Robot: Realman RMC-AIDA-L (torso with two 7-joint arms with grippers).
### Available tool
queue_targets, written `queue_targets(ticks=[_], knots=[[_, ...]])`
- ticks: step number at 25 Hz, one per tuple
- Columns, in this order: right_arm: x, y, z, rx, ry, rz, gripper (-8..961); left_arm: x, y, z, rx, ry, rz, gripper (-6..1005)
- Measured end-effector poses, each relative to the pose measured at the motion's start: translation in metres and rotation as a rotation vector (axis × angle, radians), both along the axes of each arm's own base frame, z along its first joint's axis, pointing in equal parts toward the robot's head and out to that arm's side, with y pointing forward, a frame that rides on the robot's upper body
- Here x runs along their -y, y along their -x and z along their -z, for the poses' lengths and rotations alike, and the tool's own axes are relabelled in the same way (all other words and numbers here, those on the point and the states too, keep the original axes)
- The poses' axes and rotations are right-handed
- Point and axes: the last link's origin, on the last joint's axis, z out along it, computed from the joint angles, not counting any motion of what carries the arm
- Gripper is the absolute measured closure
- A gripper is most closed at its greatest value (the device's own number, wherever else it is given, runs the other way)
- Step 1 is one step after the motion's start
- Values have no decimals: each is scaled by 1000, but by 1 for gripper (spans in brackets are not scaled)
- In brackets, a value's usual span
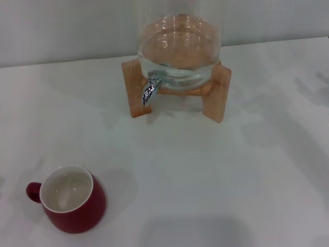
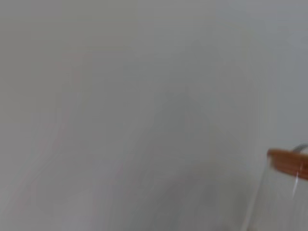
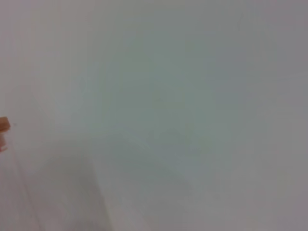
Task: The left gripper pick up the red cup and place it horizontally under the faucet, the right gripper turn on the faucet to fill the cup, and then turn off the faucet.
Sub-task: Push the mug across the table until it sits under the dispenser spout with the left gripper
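Neither the left claw nor the right claw shows in any of the three views, so whether either is wide or narrow cannot be told, though both are holding nothing, and places cannot be measured from them; the things are placed against each other instead. The red cup [image 1: 73, 199] stands upright on the white bench [image 1: 216, 180] at the near left of the head view, mouth up, its white inside showing and its small loop handle pointing to the robot's left. Well apart from it, toward the far side of the bench and a little to the right, a clear glass jar [image 1: 179, 46] sits on a wooden stand [image 1: 216, 98]. The faucet [image 1: 149, 88] sticks out of the jar's lower front on the cup's side, its chrome spout turned downward above bare bench, with nothing beneath it. The left wrist view shows mostly a plain pale surface, with a bit of the jar's glass wall [image 2: 281, 202] and an orange-brown band [image 2: 288, 163] on it at one edge. The right wrist view is likewise almost all plain pale surface, with only a sliver of something orange-brown [image 3: 4, 124] at its border.
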Motion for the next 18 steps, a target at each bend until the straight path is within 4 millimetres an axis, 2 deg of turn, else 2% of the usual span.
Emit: queue_targets(ticks=[6,9,13,18], knots=[[0,0,1,-2,2,0,204,-7,6,14,10,136,-70,124],[-1,0,1,-2,1,-1,205,-9,6,13,-12,149,-70,124],[-1,0,0,-3,-1,1,204,-8,8,10,-22,119,-82,124],[0,-1,-1,-5,-3,2,203,-1,18,-5,34,-3,-147,124]])
